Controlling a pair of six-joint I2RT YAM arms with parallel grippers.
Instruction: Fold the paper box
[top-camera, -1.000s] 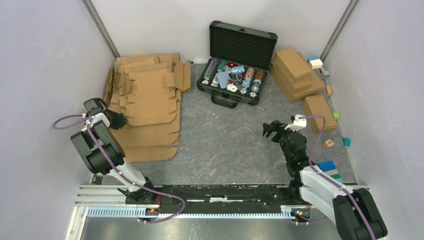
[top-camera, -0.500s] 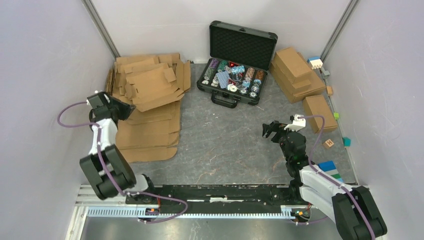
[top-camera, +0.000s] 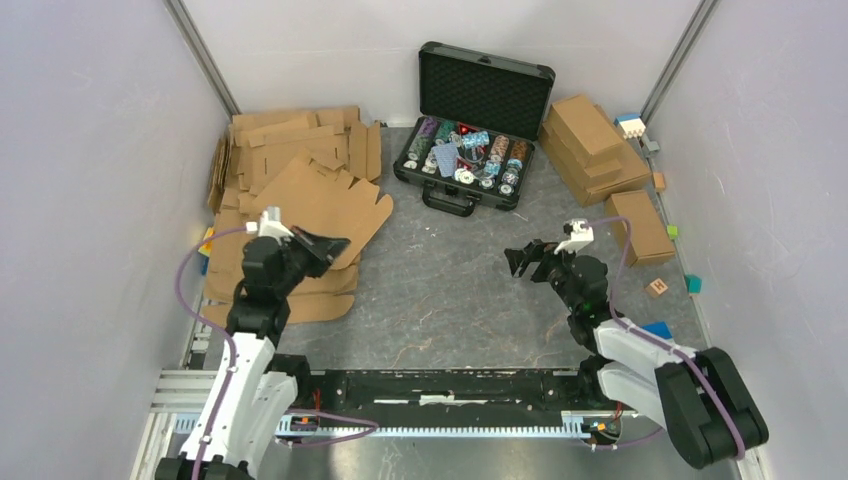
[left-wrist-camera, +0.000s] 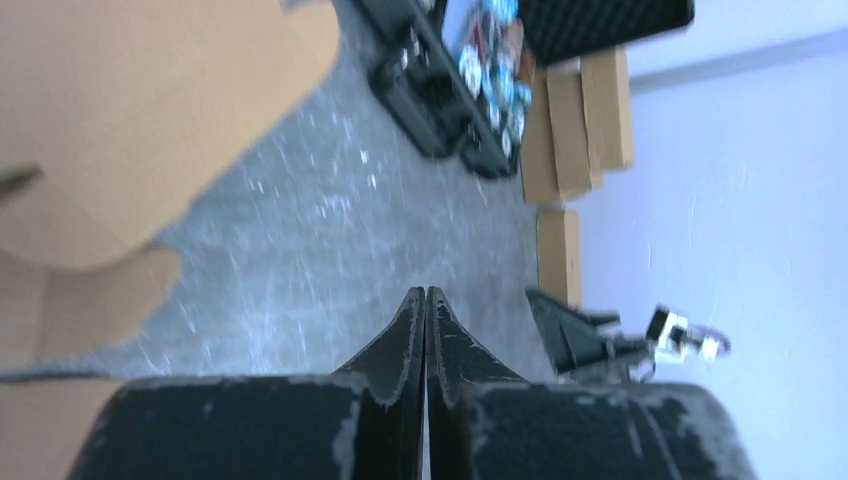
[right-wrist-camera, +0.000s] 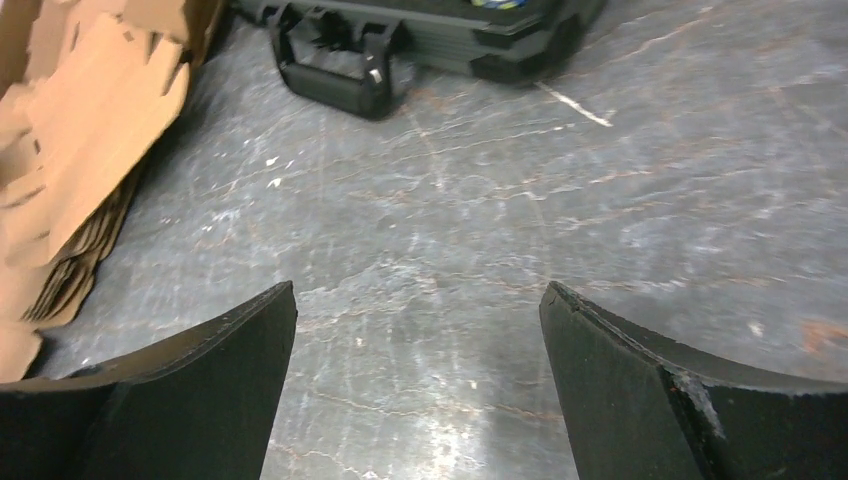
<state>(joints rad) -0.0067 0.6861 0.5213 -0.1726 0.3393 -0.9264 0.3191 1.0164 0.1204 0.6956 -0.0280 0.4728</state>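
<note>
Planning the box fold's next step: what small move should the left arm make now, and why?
Probably slide the paper box rightward onto the table between the arms. It lies skewed, partly on the cardboard stack, with the left gripper shut at its near edge; the right gripper hangs open, apart from it, so it likely cannot help yet.

A: What sits at the back of the grey table (top-camera: 450, 290)?
B: An open black case (top-camera: 487, 90) at twelve o'clock, its tray full of coloured chips (top-camera: 465, 152).
A: And the sides?
B: Flat cardboard sheets (top-camera: 290, 130) piled at ten o'clock; closed brown boxes (top-camera: 590, 140) at two; small coloured blocks (top-camera: 694, 284) at three, scattered along the table's edge.
</note>
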